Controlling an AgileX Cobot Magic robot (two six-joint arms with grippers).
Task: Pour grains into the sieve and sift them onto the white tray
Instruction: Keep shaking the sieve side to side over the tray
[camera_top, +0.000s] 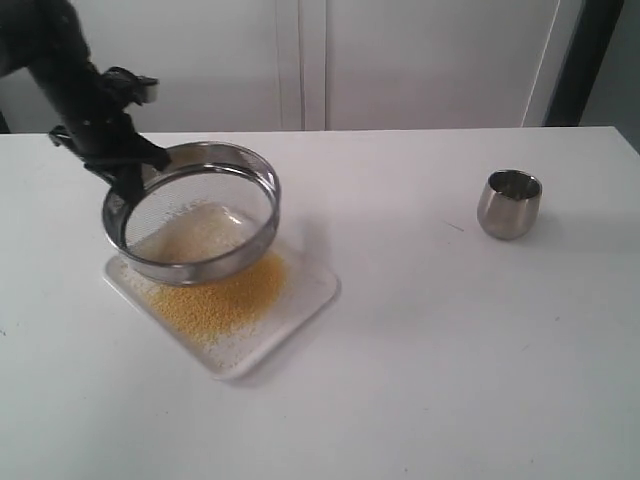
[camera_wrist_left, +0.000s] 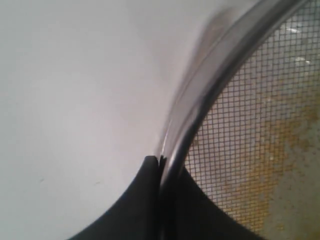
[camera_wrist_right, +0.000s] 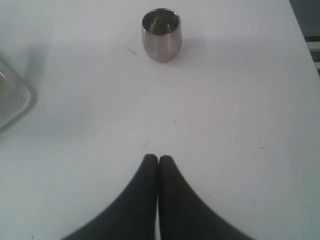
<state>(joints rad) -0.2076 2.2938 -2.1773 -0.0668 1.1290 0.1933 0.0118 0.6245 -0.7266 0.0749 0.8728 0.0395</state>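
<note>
Most grains (camera_top: 215, 300) are on the white tray (camera_top: 310, 290). Your left claw (camera_top: 128, 172) clamps the sieve (camera_top: 200, 268) (right claw (camera_wrist_right: 158, 161) together); off-centre shaking would spill them outside.

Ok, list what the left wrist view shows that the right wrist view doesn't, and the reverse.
Only the left wrist view: the sieve, its steel rim clamped in the left gripper, with yellow grains blurred through the mesh.
Only the right wrist view: the steel cup upright and alone on the table, the right gripper shut on nothing, and a corner of the white tray at the frame edge.
Both: bare white table surface, and each view's own dark gripper in the foreground.
</note>
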